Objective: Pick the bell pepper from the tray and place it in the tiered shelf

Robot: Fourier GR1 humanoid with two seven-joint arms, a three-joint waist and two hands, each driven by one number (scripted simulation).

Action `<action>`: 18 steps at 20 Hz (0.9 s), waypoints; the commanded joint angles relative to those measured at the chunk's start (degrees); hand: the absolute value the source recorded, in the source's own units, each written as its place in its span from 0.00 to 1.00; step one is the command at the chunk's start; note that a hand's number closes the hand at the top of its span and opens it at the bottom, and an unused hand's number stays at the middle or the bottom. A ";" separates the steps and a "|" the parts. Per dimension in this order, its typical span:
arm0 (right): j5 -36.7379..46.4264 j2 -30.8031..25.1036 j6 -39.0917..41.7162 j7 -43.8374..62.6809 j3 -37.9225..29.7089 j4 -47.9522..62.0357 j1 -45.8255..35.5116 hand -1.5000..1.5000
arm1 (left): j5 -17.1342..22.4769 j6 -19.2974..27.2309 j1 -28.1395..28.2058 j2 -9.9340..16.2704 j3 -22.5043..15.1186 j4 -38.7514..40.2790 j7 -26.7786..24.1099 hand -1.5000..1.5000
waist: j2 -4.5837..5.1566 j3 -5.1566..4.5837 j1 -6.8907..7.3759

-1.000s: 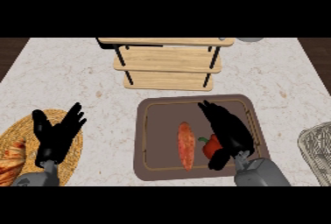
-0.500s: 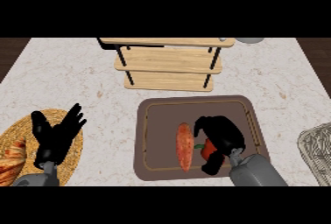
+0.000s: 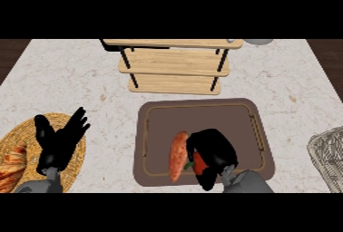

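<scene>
Black right robot hand (image 3: 213, 156) curls over bell pepper (image 3: 198, 160).

The tabletop (image 3: 80, 81) looked like pale speckled stone with a matt finish. The tiered shelf (image 3: 175, 68) had light wooden boards on thin dark metal posts. The tray (image 3: 201, 118) was a smooth, matt brown. At the tabletop's left edge lay a woven straw mat (image 3: 20, 140); at its right edge, a wire rack (image 3: 328, 152).

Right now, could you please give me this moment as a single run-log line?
phase: grasp | right hand: curled on bell pepper in tray | left hand: open, resting over woven mat | shelf: no pepper
</scene>
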 commanded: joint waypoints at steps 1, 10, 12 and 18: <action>-7.22 4.44 -6.82 17.14 7.81 0.13 -3.28 1.00 | -0.97 0.69 -0.45 -0.91 -1.59 -0.88 1.96 0.50 | 0.60 0.27 1.74; -9.99 4.64 -29.98 41.40 19.57 -6.58 -20.72 1.00 | -0.08 -0.97 -1.34 -0.24 -0.99 0.10 2.07 0.50 | 0.12 0.18 2.98; -7.88 4.65 -34.12 46.31 20.77 -6.14 -25.48 1.00 | -1.21 0.47 -1.19 -2.26 -2.33 0.56 1.61 0.50 | 0.20 0.16 2.47; -5.62 4.64 -27.12 61.19 14.49 -9.62 -43.02 1.00 | -0.17 -0.49 -2.69 -0.52 -0.59 1.42 3.09 0.50 | -0.27 0.05 1.50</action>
